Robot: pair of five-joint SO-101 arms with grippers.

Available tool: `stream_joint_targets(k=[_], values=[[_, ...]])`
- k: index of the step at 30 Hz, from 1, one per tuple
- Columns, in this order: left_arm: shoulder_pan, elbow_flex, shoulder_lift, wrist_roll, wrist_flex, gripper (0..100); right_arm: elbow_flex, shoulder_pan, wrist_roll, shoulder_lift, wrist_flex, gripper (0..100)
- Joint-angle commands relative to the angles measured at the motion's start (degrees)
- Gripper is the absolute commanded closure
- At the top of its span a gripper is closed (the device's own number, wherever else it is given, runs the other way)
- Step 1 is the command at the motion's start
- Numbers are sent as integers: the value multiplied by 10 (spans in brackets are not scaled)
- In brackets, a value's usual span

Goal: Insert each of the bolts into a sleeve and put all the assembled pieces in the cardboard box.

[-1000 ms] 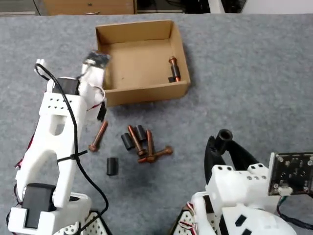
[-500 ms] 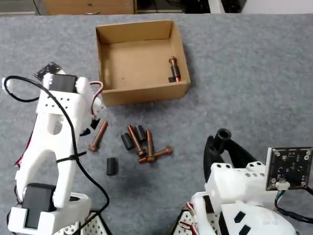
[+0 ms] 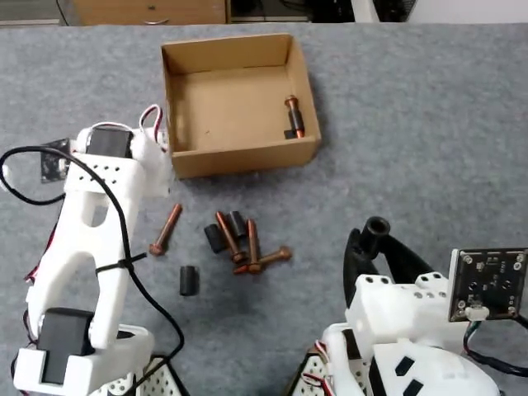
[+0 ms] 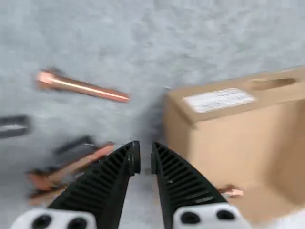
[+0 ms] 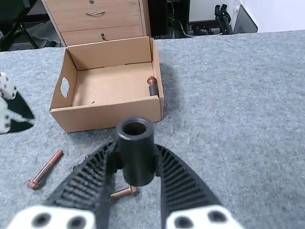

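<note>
r claw (image 5: 136,160), by the bench's (image 3: 429,124) near edge on the right side, pinches a black sleeve (image 5: 135,143) upright w/ its open bore facing up. prob. held that way so a bolt can drop in from above; no bolt in it yet. l claw (image 4: 145,156) hangs just off the box's (image 3: 247,158) near-left corner, jaws pressed almost together w/ a thin slit and nothing between them. it sits over bare bench between box and loose parts, so it looks free to go for a bolt.

box is open-topped cardboard, toward the far edge, left of centre. inside, by its right wall, lies one done piece (image 3: 293,118): copper bolt through a black sleeve.

mid-bench, between box and near edge: a lone bolt (image 3: 166,229) lies apart, closest to the l arm (image 3: 91,206). beside it is a pile (image 3: 243,246) of approx. three bolts crossed over each other, w/ two sleeves touching them. a lone sleeve (image 3: 190,280) lies a bit nearer the near edge.

in the way: pile bolts overlap & touch sleeves, so a pinch there may drag neighbours; the lone bolt looks the easier pick. box's near wall stands between parts and drop spot, so pieces must go over it. l arm's cable (image 3: 124,231) loops down near the lone sleeve and could snag. past the far edge stands a wooden drawer unit (image 5: 100,19).
</note>
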Motion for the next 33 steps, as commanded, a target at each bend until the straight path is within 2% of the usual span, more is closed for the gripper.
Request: stream_joint_targets(k=[1, 4, 11, 14, 19, 26, 33], values=[[18, 26, -3, 104, -63, 944, 1, 2, -5, 15, -11, 998], [12, 60, -4, 146, -94, 944, 1, 2, -5, 15, -11, 998], [-4, 71, 58, 222, -73, 944, 2, 2, -4, 33, -11, 998], [-7, 63, 98, 215, -52, 944, 1, 3, -4, 58, -13, 998], [-18, 47, 103, 155, -16, 944, 0, 3, -5, 89, -14, 998], [-22, 11, 108, 149, 89, 944, 0, 3, -5, 106, -51, 998], [-23, 0, 104, 56, 138, 944, 0, 3, -5, 106, -55, 998]])
